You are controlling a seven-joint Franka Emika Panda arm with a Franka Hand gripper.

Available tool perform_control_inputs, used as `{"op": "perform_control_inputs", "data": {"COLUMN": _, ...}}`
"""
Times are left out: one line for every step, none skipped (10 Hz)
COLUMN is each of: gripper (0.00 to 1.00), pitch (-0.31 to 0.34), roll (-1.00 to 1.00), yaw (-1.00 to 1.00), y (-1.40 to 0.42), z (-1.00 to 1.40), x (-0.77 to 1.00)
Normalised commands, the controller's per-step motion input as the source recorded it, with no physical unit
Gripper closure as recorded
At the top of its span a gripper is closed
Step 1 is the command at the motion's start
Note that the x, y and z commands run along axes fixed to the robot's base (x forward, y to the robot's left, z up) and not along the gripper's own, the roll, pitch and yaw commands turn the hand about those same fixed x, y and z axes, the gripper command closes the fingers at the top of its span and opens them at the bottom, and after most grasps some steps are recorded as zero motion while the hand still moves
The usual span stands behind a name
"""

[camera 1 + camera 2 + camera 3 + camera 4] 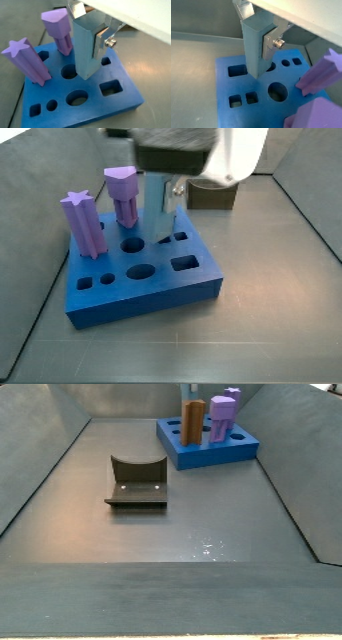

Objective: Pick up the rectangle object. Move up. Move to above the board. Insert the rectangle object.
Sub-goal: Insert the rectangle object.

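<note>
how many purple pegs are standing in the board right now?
2: a star-topped purple peg midway along a board edge, a second purple peg midway along the adjoining edge. The end effector holds the rectangle object beside them.

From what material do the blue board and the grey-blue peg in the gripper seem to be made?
The board looks like matte plastic: uniform blue, softly rounded hole edges. The rectangle object, held between the gripper fingers above the board, also looks plastic, smooth with a slight sheen. Painted wood cannot be excluded.
</note>
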Motion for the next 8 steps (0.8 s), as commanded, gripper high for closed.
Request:
{"op": "perform_control_inputs", "data": {"gripper": 1.0, "pitch": 0.0, "roll": -0.1, "yaw": -1.0, "y": -0.07, "z": -0.27, "x": 0.0}}
{"op": "perform_control_inputs", "data": {"gripper": 1.0, "pitch": 0.0, "roll": -0.11, "yaw": -1.0, "y": -0.07, "z": -0.27, "x": 0.0}}
{"op": "perform_control_inputs", "data": {"gripper": 1.0, "pitch": 0.0, "roll": -0.11, "yaw": -0.99, "y": -0.07, "z": -0.26, "x": 0.0}}
{"op": "perform_control_inputs", "data": {"gripper": 1.0, "pitch": 0.0, "roll": -0.12, "yaw": -0.99, "y": -0.07, "z": -0.26, "x": 0.0}}
{"op": "perform_control_inputs", "data": {"gripper": 1.0, "pitch": -0.04, "roll": -0.14, "yaw": -0.89, "y": -0.2, "z": -0.15, "x": 0.0}}
{"op": "perform_control_inputs", "data": {"gripper": 1.0, "pitch": 0.0, "roll": 0.0, "yaw": -0.01, "y": 0.0, "z": 0.0, "x": 0.05}}
{"op": "perform_control_inputs", "data": {"gripper": 1.0, "pitch": 0.0, "roll": -0.06, "yaw": 0.0, "y": -0.07, "z": 0.0, "x": 0.02}}
{"op": "perform_control_inputs", "data": {"gripper": 1.0, "pitch": 0.0, "roll": 0.0, "yaw": -0.3, "y": 0.0, "z": 0.0, "x": 0.72}}
